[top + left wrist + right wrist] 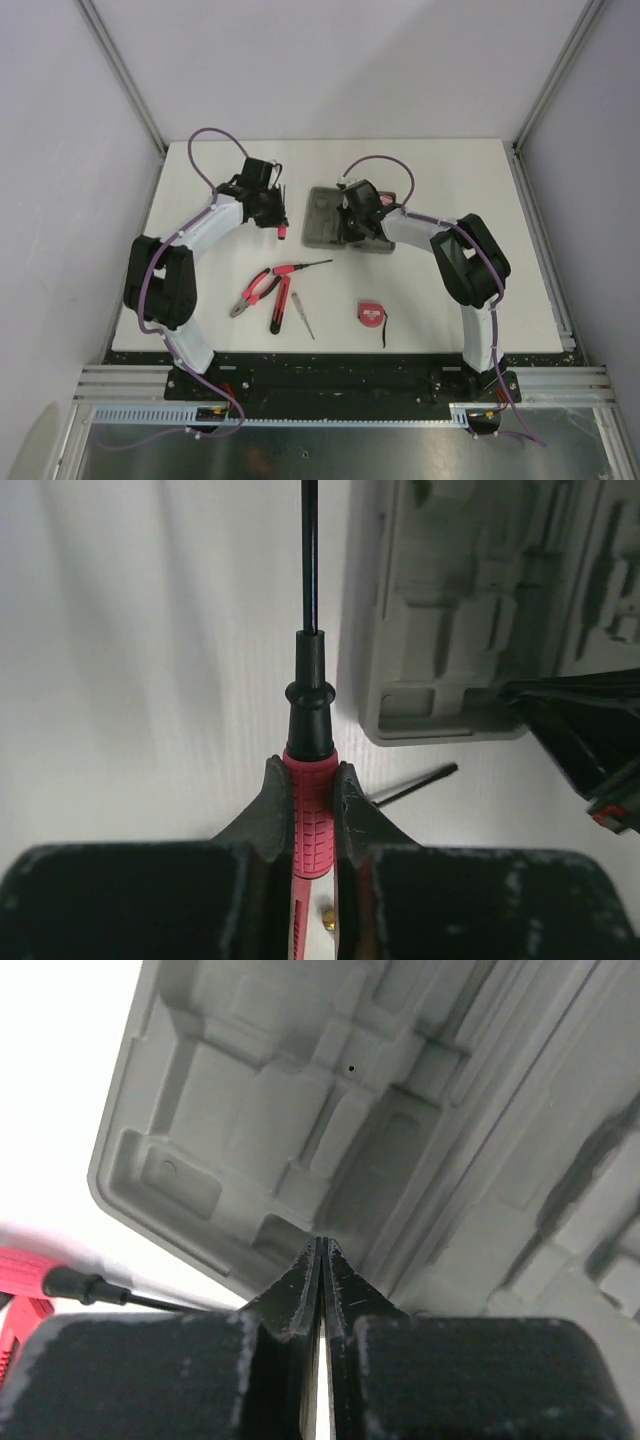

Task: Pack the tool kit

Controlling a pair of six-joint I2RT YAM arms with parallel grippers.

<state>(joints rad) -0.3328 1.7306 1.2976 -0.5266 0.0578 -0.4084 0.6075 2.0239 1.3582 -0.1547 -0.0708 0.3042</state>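
The screwdriver (311,780) runs off the top edge beyond the left fingers (266,815); its handle is visible between them. Beyond the right fingers (298,1285) the case (290,1110) is cropped.

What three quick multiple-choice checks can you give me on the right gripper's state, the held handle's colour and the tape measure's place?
1. The right gripper, over the case, is:
A. wide open
B. shut with nothing between its fingers
C. shut on a tool

2. The handle of the screwdriver in the left gripper is:
A. blue
B. yellow
C. red

3. The tape measure lies:
A. on the table, between the case and the near edge
B. inside the case
C. in the left gripper

Answers:
1 B: the right wrist view shows its fingers pressed together and empty.
2 C: the ribbed grip clamped between the fingers is red.
3 A: the top view shows it on the bare tabletop, apart from both grippers.
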